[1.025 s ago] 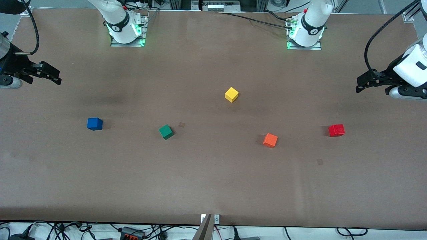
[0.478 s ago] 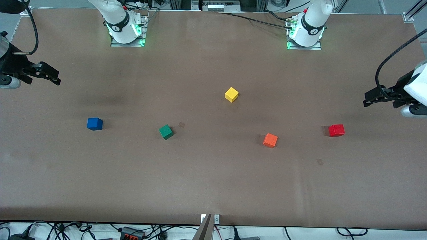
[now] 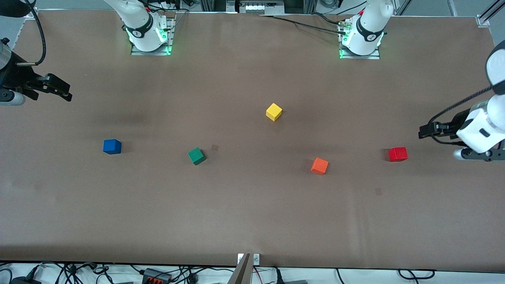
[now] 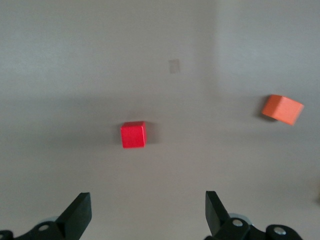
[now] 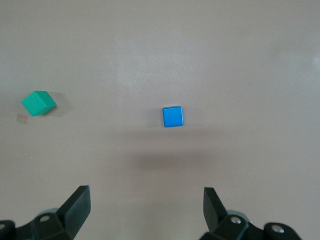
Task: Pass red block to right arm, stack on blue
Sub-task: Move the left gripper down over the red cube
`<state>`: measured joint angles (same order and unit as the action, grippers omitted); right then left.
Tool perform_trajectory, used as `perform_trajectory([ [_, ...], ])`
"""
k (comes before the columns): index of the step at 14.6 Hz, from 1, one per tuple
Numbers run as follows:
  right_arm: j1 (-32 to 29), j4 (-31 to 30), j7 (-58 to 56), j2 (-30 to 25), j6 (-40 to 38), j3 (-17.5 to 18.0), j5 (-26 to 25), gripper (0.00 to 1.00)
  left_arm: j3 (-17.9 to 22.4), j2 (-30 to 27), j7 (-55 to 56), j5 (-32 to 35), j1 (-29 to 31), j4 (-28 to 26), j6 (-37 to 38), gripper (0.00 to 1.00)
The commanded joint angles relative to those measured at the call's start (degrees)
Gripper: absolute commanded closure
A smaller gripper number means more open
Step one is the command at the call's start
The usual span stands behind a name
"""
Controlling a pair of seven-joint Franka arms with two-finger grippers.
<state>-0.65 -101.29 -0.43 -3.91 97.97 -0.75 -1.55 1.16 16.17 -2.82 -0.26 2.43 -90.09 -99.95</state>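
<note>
Your left gripper (image 3: 424, 131) — jaws apart, frame's right edge — hovers near the red block (image 3: 397, 154); right gripper (image 3: 65, 92) waits apart, upper left of the frame.

Red block (image 3: 397, 154) showing bright red | blue cube (image 3: 112, 146) showing dark blue | counter (image 3: 252, 221) showing plain brown

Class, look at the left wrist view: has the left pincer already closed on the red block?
No. The red block lies alone on the table, apart from the left pincer, whose fingers stand wide open.
</note>
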Motion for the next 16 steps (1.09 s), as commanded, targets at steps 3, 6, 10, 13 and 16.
perform_trajectory([
  [3,0.21,1.97,-0.19,1.27,-0.76,0.14,0.49,0.00,-0.11,-0.97,-0.78,0.70,3.19,-16.41,-18.50,0.00],
  [6,0.74,1.88,0.25,1.36,-0.93,0.14,0.49,0.00,-0.11,1.40,-1.13,0.70,4.07,-21.60,-27.01,0.00],
  [10,0.83,1.97,0.34,2.15,-0.85,0.22,0.58,0.00,-0.02,4.91,-2.53,0.96,4.25,-25.48,-37.48,0.00],
  [13,1.18,1.97,0.25,2.15,-0.85,0.22,0.58,0.00,-0.11,8.34,-5.70,0.96,5.47,-25.57,-42.51,0.00],
  [16,1.61,1.97,-0.10,3.64,-0.85,0.14,0.58,0.00,-0.11,10.63,-5.71,0.87,5.74,-25.92,-44.00,0.00],
])
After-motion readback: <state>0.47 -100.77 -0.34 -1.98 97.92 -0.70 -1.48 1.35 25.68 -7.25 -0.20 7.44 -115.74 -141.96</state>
